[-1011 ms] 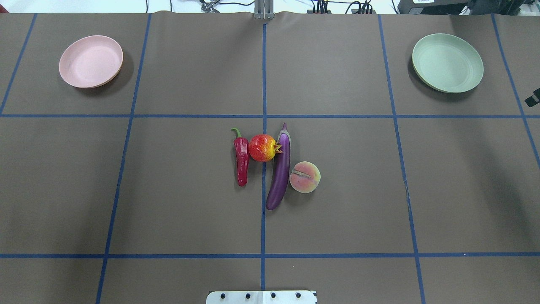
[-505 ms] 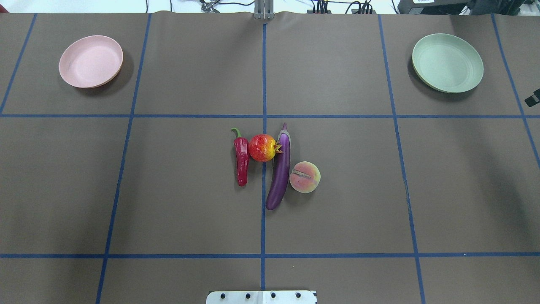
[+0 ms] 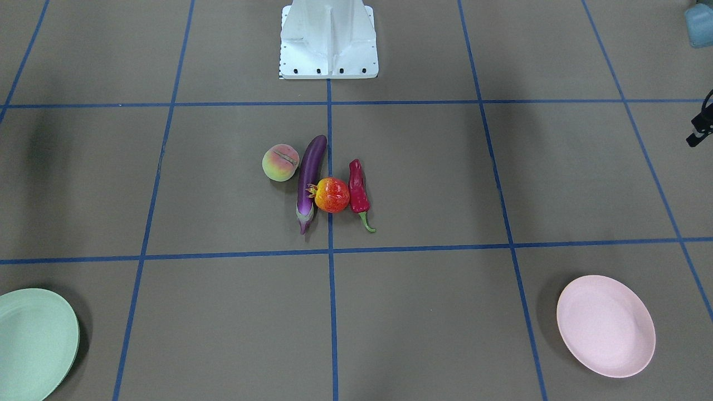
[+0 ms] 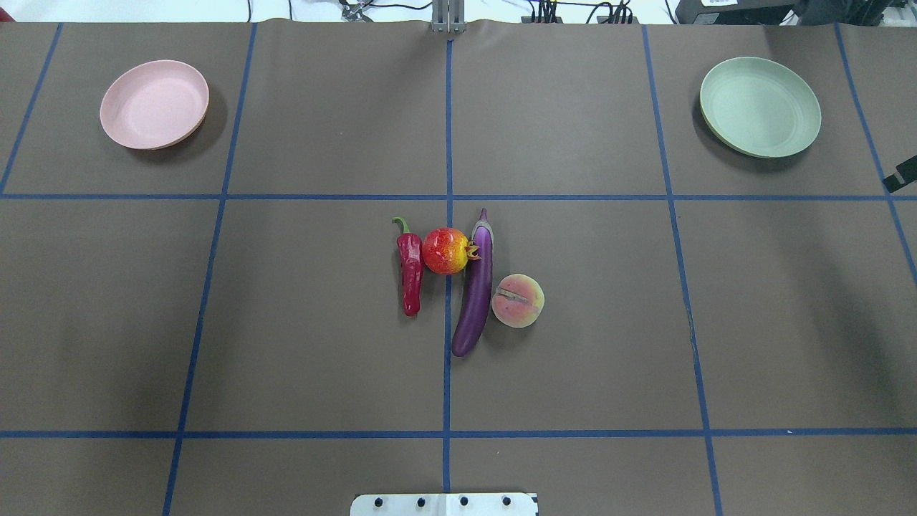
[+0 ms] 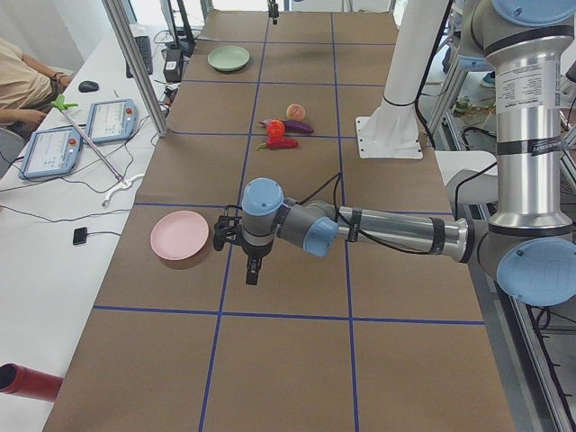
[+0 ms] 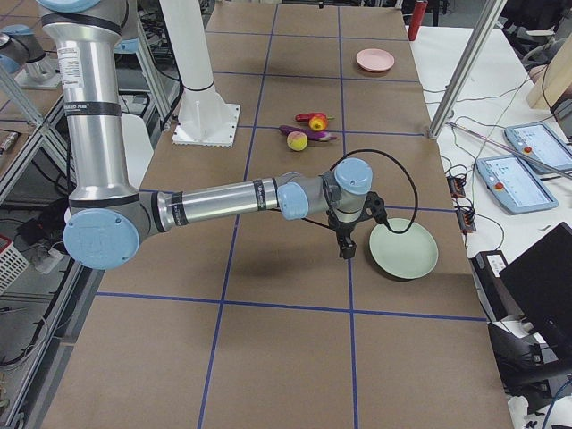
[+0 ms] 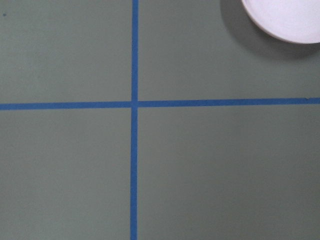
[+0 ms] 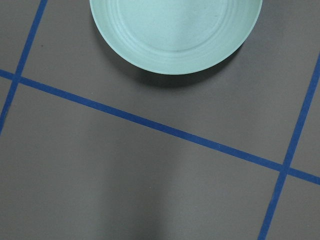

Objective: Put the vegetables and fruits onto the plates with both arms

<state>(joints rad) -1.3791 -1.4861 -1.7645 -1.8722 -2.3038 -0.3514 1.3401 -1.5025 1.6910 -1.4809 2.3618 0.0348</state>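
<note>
While L gripper (image 5: 255, 273) hangs near pink plate (image 4: 154, 104) and R gripper (image 6: 345, 248) near green plate (image 4: 759, 107), grip state can't be told on either, 4 items lie mid-table side by side: 1 chili (image 4: 411, 269), 1 red fruit (image 4: 445, 251), 1 eggplant (image 4: 476, 287), 1 peach (image 4: 517, 300). 2 plates, well apart.

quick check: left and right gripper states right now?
Left gripper: cannot tell whether open or shut.
Right gripper: cannot tell whether open or shut.
</note>
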